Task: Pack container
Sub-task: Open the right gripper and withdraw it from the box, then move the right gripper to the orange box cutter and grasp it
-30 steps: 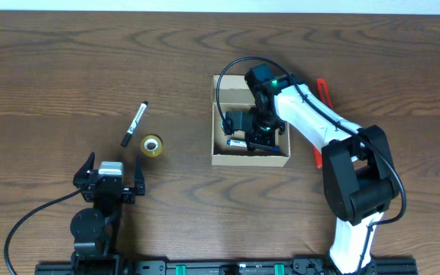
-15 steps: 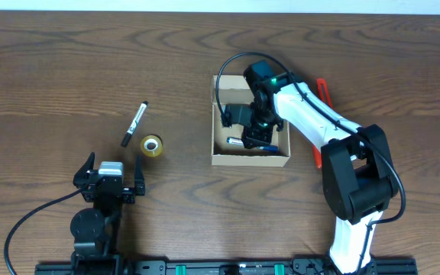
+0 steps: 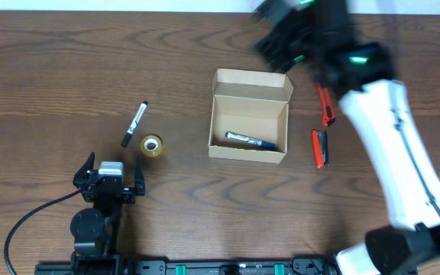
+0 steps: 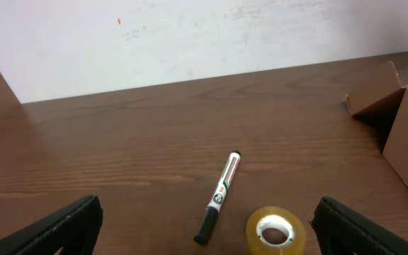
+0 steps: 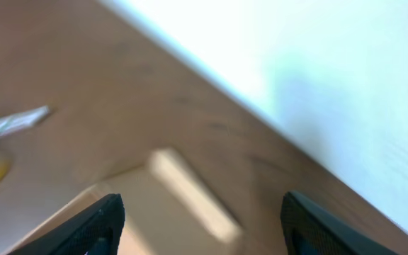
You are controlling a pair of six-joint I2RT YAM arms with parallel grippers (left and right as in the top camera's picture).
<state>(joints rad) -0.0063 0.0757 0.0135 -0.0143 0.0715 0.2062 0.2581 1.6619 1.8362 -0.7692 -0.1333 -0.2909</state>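
Observation:
The container (image 3: 247, 153), a tan cardboard box with its flap lid up at the far side, sits mid-table. A blue pen (image 3: 250, 140) lies inside it along the near wall. My right gripper (image 3: 281, 38) is blurred, high above the box's far right corner. In the right wrist view its jaws (image 5: 205, 225) stand open with nothing between them, over the box flap (image 5: 190, 191). My left gripper (image 3: 111, 177) rests open near the table's front left. In the left wrist view a black-capped marker (image 4: 219, 195) and a tape roll (image 4: 275, 230) lie just ahead of it.
The marker (image 3: 134, 123) and tape roll (image 3: 152, 146) lie left of the box. A red cutter (image 3: 325, 105) and a second red tool (image 3: 320, 147) lie on the table to its right. The left wrist view catches the box's corner (image 4: 406, 134) at far right.
My right gripper has opened inside the box, left the blue pen there, and risen fast up and toward the far side. The left arm has not moved.

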